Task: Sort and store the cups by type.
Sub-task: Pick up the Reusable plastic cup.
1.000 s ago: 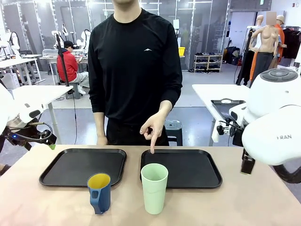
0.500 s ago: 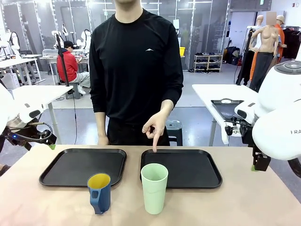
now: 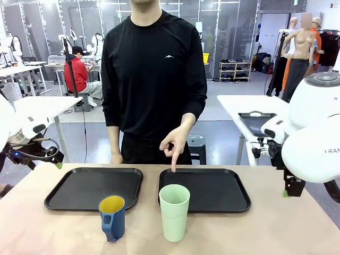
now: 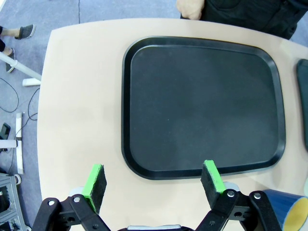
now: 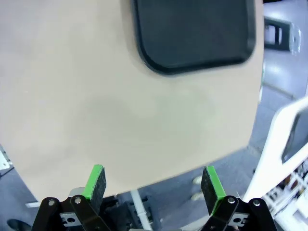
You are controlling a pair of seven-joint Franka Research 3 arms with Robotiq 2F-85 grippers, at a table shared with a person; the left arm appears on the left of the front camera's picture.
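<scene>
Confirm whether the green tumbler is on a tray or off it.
Off it. The green tumbler stands upright on the bare table, its base in front of the near rim of the right-hand tray.

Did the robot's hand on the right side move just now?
Yes. In the front view, the right gripper has slid a little toward picture right, farther from the right tray and its edge.
</scene>
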